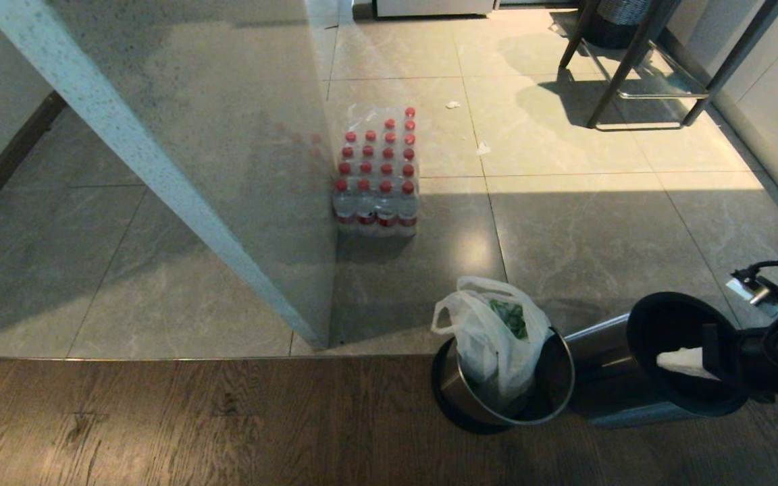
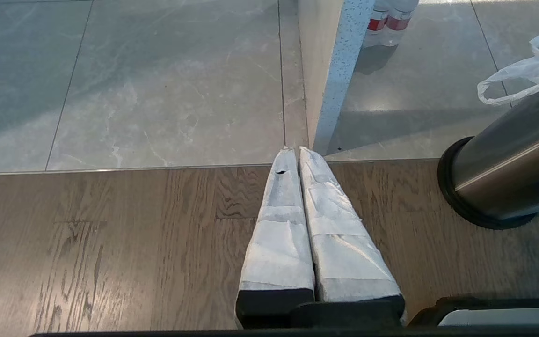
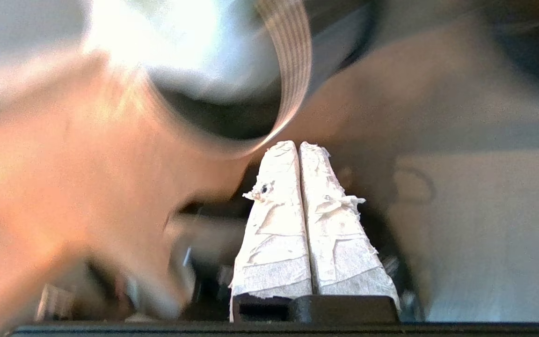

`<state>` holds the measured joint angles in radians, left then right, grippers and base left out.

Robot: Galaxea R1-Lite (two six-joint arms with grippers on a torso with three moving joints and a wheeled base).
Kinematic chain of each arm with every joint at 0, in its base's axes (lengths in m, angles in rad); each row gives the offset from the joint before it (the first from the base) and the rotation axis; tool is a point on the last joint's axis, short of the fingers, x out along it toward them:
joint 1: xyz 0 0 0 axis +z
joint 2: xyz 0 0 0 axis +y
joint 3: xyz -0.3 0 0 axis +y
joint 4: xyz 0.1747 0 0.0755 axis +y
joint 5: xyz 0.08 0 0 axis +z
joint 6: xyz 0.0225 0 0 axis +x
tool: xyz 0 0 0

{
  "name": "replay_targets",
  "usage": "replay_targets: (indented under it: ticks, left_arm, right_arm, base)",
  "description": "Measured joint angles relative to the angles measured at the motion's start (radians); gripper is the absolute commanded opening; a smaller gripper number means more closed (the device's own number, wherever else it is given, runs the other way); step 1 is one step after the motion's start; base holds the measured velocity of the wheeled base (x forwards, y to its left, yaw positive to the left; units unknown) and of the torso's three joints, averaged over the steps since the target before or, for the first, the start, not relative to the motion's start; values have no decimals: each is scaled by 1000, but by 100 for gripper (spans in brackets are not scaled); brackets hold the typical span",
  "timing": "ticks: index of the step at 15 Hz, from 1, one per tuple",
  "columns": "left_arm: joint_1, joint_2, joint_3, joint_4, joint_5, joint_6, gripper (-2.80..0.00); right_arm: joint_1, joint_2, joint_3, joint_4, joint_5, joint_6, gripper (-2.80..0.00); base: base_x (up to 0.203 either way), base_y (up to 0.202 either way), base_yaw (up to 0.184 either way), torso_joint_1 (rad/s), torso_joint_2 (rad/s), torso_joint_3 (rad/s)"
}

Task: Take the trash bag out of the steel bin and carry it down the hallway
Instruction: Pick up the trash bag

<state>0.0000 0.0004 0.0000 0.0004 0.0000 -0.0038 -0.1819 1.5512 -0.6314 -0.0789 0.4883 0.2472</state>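
The wood floor (image 1: pixel 159 425) carries the steel bin (image 1: pixel 551 378) (upright), the tiled floor (image 1: pixel 598 223) a bottle pack (image 1: pixel 377 177).

Right wrist view is smeared with blur around the end effector (image 3: pixel 300 147), the trash bag's (image 1: pixel 497 341) lower half is sunk out of sight in the steel bin (image 1: pixel 551 388), and the right arm (image 1: pixel 777 351) runs off the picture's edge.

right end effector (image 3: pixel 299 146) closed and empty, left end effector (image 2: pixel 296 150) closed

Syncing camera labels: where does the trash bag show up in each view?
Head: trash bag low, right of centre, standing in the steel bin.
Left wrist: handle loop at right edge, above the bin.
Right wrist: too blurred to tell.
Shared landmark: steel bin.
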Motion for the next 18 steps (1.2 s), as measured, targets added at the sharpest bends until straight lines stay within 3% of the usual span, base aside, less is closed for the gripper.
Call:
replay_targets:
  ticks: [5, 6, 8, 11, 15, 18]
  left_arm:
    - [0, 0, 0, 0, 0, 0, -280]
    - [0, 0, 0, 0, 0, 0, -280]
    - [0, 0, 0, 0, 0, 0, -280]
    - [0, 0, 0, 0, 0, -1, -280]
    - [0, 0, 0, 0, 0, 0, -280]
    - [0, 0, 0, 0, 0, 0, -280]
  right_arm:
    - [259, -23, -45, 56, -17, 103, -280]
    - [306, -2, -84, 57, -32, 139, 0]
    - [393, 51, -149, 54, -78, 185, 0]
    - [465, 148, -207, 38, -125, 190, 0]
    - [493, 279, -274, -26, -254, 152, 0]
    - [497, 343, -329, -63, -307, 138, 0]
  base:
    - [0, 0, 0, 0, 0, 0]
    - [0, 0, 0, 0, 0, 0]
    - [0, 0, 0, 0, 0, 0]
    - [0, 0, 0, 0, 0, 0]
    - [0, 0, 0, 0, 0, 0]
    - [0, 0, 0, 0, 0, 0]
